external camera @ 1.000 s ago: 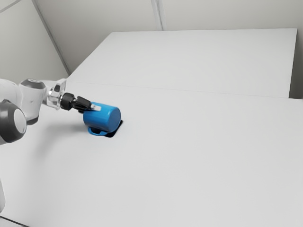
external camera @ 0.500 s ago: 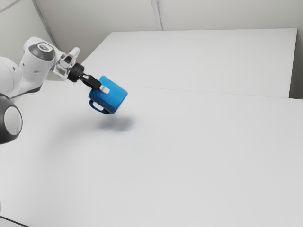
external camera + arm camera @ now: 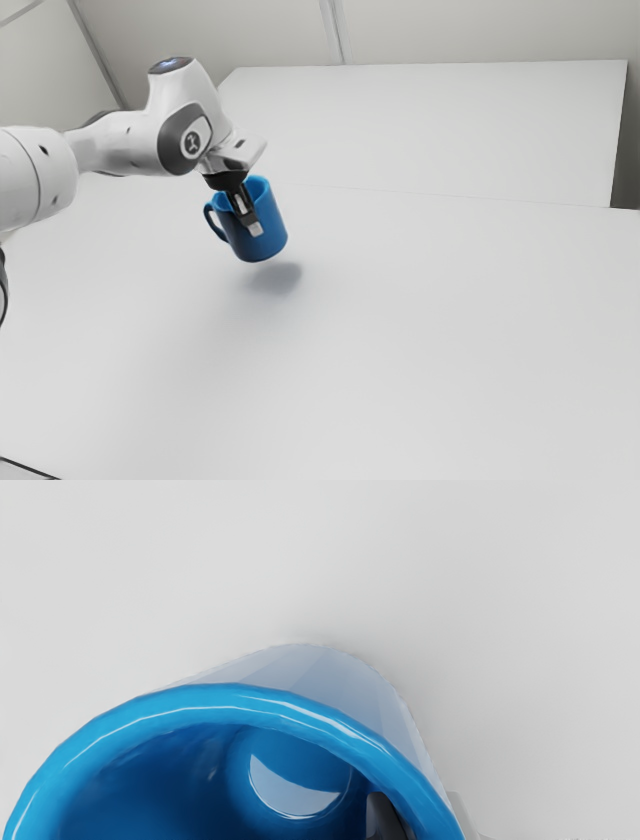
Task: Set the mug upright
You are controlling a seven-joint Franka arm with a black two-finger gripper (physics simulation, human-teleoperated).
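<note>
My gripper is shut on the wall of the blue mug, which hangs above the white table in the exterior view. The mug's opening faces up with some tilt, its base leaning toward the exterior view's right, and its handle is on the exterior view's left. In the wrist view, the gripper pinches the mug near its rim, a dark finger inside and a pale one against the outside. The view looks down into the mug, with its inner bottom visible.
The mug's shadow falls on the table just below it. A second white surface lies beyond the table toward the back. A dark cable runs at the exterior view's lower left corner.
From lying on its side on the table, the mug has been lifted in my grip and turned mostly upright. My hand has swung from nearly level to pointing down, moving toward the exterior view's right.
</note>
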